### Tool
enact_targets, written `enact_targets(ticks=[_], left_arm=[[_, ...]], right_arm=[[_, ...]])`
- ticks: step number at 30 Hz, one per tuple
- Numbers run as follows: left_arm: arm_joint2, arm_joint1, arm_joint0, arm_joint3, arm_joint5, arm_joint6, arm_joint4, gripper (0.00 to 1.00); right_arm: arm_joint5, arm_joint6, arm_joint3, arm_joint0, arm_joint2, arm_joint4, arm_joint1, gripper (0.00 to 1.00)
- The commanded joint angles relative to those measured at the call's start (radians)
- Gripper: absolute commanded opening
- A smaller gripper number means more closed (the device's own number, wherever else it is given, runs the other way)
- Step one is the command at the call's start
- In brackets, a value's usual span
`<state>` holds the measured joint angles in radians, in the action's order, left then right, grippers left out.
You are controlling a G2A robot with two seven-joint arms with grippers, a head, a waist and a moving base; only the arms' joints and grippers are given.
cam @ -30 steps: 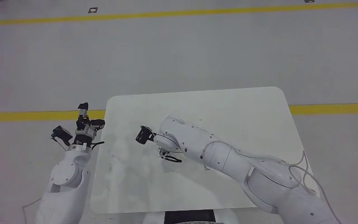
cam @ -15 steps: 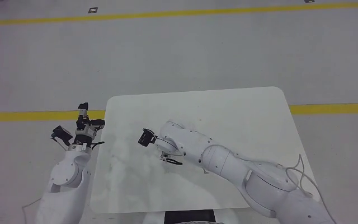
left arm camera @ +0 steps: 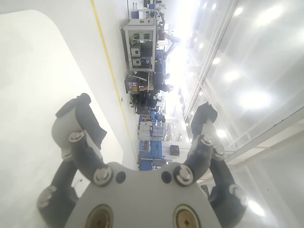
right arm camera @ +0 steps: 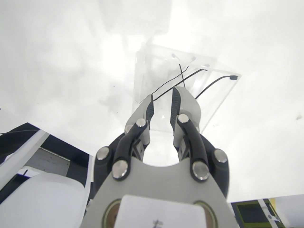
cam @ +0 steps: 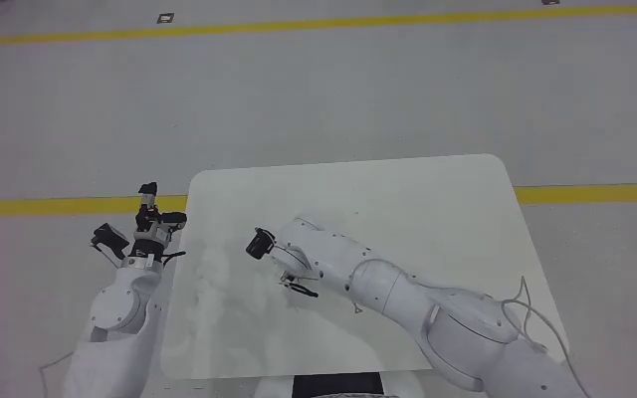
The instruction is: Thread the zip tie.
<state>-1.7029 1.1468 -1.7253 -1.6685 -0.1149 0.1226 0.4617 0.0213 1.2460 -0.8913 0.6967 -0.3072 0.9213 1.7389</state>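
Observation:
A clear plastic block (right arm camera: pixel 156 67) lies on the white table (cam: pixel 448 219), with small holes along one edge. Thin black zip ties rest on it: one tail (right arm camera: pixel 175 80) runs across the block to my right gripper's tips, and another tie (right arm camera: pixel 213 83) curves beside it and ends in a square head. My right gripper (right arm camera: pixel 162 93) hangs just over the block, its fingers a narrow gap apart with the tail lying loose between the tips. In the top view this gripper (cam: pixel 299 289) sits at the table's left-middle. My left gripper (left arm camera: pixel 144 105) is wide open with nothing in it, held past the table's left edge (cam: pixel 134 214).
The table's rounded left edge (cam: pixel 184 289) lies between the two arms. The white top extends bare to the right (cam: pixel 468 199) and toward the far side. Yellow floor lines (cam: pixel 299 22) run beyond the table.
My right gripper has shifted slightly toward the table's front, and the forearm has swung with it. The left arm has stayed still.

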Motion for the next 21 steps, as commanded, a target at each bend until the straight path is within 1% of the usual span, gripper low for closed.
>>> enact_targets(ticks=[1,5,10,21], left_arm=[[0.0,0.0,0.0,0.0,0.0,0.0,0.0,1.0],[0.0,0.0,0.0,0.0,0.0,0.0,0.0,1.0],[0.0,0.0,0.0,0.0,0.0,0.0,0.0,1.0],[0.0,0.0,0.0,0.0,0.0,0.0,0.0,1.0]], right_arm=[[0.009,-0.002,0.012,0.0,-0.005,0.001,0.005,0.19],[0.015,-0.009,0.034,0.002,-0.013,0.003,0.015,0.16],[0.017,-0.024,0.064,0.006,-0.026,-0.001,0.026,0.16],[0.022,-0.041,0.113,0.007,-0.041,0.017,0.048,0.21]])
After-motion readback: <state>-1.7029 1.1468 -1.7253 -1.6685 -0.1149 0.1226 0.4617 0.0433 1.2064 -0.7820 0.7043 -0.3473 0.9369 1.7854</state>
